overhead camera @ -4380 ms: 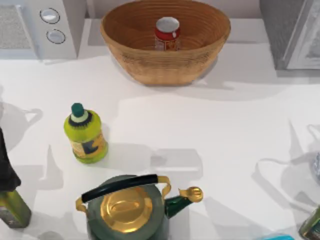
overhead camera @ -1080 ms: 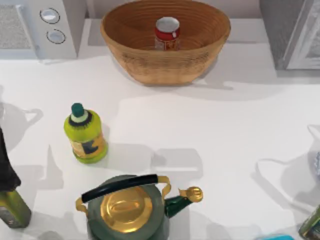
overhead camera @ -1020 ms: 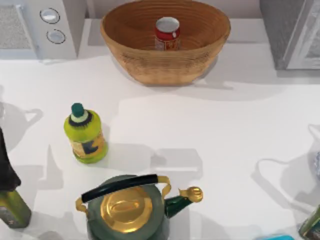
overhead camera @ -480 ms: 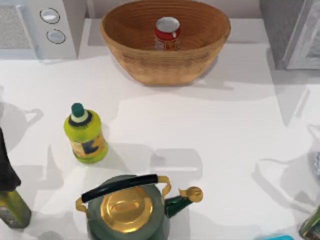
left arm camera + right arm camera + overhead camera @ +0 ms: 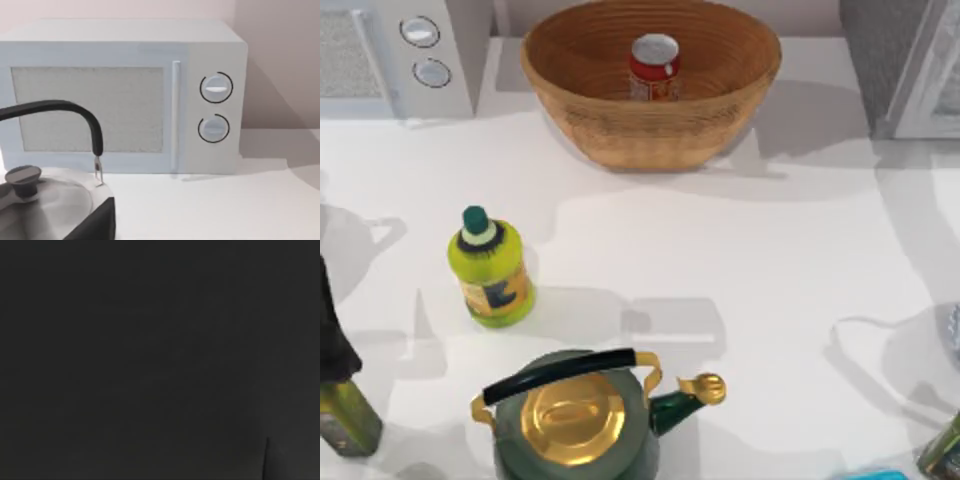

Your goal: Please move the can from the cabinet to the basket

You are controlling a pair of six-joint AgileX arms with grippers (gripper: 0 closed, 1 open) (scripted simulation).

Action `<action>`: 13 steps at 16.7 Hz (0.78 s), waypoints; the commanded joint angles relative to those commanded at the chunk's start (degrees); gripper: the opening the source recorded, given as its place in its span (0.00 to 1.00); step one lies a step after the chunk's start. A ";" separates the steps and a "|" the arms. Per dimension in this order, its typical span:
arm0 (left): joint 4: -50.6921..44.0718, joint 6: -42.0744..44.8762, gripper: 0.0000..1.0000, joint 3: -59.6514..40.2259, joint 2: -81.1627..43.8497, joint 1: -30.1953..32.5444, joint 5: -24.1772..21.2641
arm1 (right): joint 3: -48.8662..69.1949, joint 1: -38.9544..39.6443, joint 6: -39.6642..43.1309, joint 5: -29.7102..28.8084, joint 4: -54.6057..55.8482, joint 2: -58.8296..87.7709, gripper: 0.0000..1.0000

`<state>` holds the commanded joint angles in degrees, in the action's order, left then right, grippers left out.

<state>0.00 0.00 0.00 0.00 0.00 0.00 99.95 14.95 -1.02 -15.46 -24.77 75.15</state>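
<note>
White microwave point(image 5: 395, 55) stands far left, the wicker basket point(image 5: 720, 115) mid-far with the red can point(image 5: 654, 67) upright inside, the grey cabinet point(image 5: 905, 65) far right. The right wrist view is dark; neither pincer's grip can be told.

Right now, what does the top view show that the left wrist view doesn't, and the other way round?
Top view alone: the can standing upright inside the basket, the grey cabinet at the far right, the yellow-green bottle and the green kettle with its gold lid. Left wrist view alone: the microwave's whole front with its door handle, and a grey kettle with a black handle. Both share the white microwave with two round knobs and the white table.
</note>
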 joint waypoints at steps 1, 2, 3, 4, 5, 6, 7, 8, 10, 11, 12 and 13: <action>0.00 0.00 1.00 0.00 0.00 0.00 0.00 | -0.40 3.26 -0.01 -3.28 -0.11 -0.31 1.00; 0.00 0.00 1.00 0.00 0.00 0.00 0.00 | -0.75 5.89 -0.01 -5.92 -0.19 -0.59 1.00; 0.00 0.00 1.00 0.00 0.00 0.00 0.00 | -1.04 7.90 -0.01 -7.94 -0.26 -0.83 1.00; 0.00 0.00 1.00 0.00 0.00 0.00 0.00 | -1.26 9.30 -0.02 -9.35 -0.30 -1.00 1.00; 0.00 0.00 1.00 0.00 0.00 0.00 0.00 | -1.38 10.10 -0.02 -10.15 -0.32 -1.11 1.00; 0.00 0.00 1.00 0.00 0.00 0.00 0.00 | -1.42 10.33 -0.02 -10.38 -0.33 -1.14 1.00; 0.00 0.00 1.00 0.00 0.00 0.00 0.00 | -1.42 10.33 -0.02 -10.38 -0.33 -1.14 1.00; 0.00 0.00 1.00 0.00 0.00 0.00 0.00 | -1.42 10.33 -0.02 -10.38 -0.33 -1.14 1.00; 0.00 0.00 1.00 0.00 0.00 0.00 0.00 | -0.93 9.02 0.69 -11.44 -0.72 -2.42 1.00; 0.00 0.00 1.00 0.00 0.00 0.00 0.00 | -0.80 8.92 0.69 -11.35 -0.68 -2.25 1.00; 0.00 0.00 1.00 0.00 0.00 0.00 0.00 | -0.29 8.55 0.67 -10.98 -0.47 -1.58 1.00; 0.00 0.00 1.00 0.00 0.00 0.00 0.00 | 0.44 8.05 0.66 -10.48 -0.22 -0.57 1.00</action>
<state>0.00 0.00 0.00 0.00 0.00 0.00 100.40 23.00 -0.35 -25.94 -24.98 74.58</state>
